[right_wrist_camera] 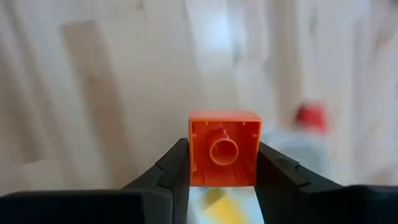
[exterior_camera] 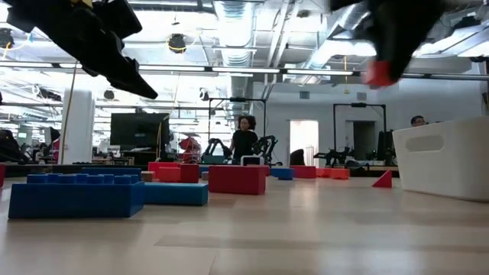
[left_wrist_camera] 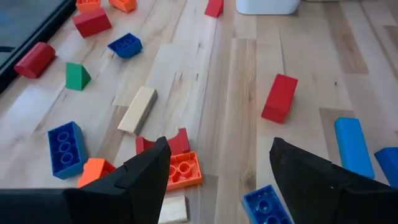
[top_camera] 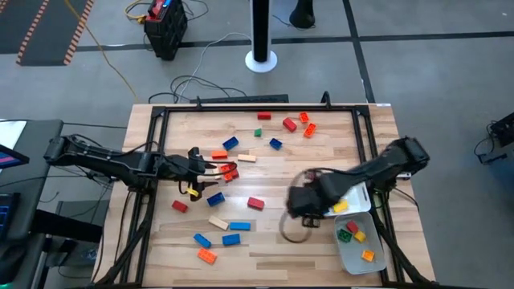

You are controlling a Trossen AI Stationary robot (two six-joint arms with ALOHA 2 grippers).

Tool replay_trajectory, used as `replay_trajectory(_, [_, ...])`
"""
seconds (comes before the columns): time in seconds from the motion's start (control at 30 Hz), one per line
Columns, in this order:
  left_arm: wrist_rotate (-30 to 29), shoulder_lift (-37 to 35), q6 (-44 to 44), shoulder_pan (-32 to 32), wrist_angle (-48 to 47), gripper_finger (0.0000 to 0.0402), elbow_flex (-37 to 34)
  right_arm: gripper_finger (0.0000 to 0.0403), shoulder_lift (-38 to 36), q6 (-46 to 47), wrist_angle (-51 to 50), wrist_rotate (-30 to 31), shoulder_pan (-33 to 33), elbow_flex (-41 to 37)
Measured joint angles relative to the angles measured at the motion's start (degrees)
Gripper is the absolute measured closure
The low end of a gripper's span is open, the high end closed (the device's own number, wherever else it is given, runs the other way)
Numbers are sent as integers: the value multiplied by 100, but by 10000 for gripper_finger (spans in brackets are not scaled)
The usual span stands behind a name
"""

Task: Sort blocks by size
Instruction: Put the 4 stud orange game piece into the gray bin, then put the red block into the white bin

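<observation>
The right pincer (right_wrist_camera: 219, 163) is clamped on a small orange square brick (right_wrist_camera: 224, 148), held clear of the desk (top_camera: 321, 152) at about five o'clock, just beside the grey tray (top_camera: 351, 255) of small pieces. To do this well, I would carry it fully over the tray's rim before letting go, low enough not to bounce out. The left pincer (left_wrist_camera: 217, 165) hangs spread wide over the scattered blocks (top_camera: 229, 152) at nine o'clock.
</observation>
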Motion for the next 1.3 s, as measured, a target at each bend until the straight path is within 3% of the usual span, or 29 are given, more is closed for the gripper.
replay_trajectory(0.23, [-3, 105, 83, 0, -8, 137, 0, 244, -794, 3387, -137, -909, 1407, -628])
replay_trajectory(0.4, [2, 100, 87, 0, 104, 137, 0, 244, -894, 5234, -107, -929, 2386, -1215])
replay_trajectory(0.53, [177, 108, 84, 0, 227, 137, 0, 244, -788, 6294, -43, -940, 2813, -1741])
replay_trajectory(0.6, [298, 139, 89, -8, 274, 137, 0, 217, -727, 6774, -29, -1050, 2915, -1882])
replay_trajectory(0.67, [323, 140, 95, -54, 278, 137, 0, 162, -751, 6906, 44, -1343, 2908, -1883])
replay_trajectory(0.77, [332, 137, 178, -109, 315, 137, 0, 82, -850, 6895, 36, -1547, 2723, -1673])
replay_trajectory(0.87, [332, 137, 255, -118, 381, 137, 0, 42, -883, 6408, 77, -1140, 2306, -1219])
replay_trajectory(1.0, [310, 137, 293, -118, 542, 137, 0, 39, -712, 4765, 297, -131, 1507, -776])
replay_trajectory(1.13, [302, 137, 308, -118, 585, 137, 0, 55, -342, 2818, 1231, 653, 536, -733])
replay_trajectory(1.3, [162, 133, 305, -154, 544, 137, 0, 67, 510, 421, 3374, 713, -385, -735])
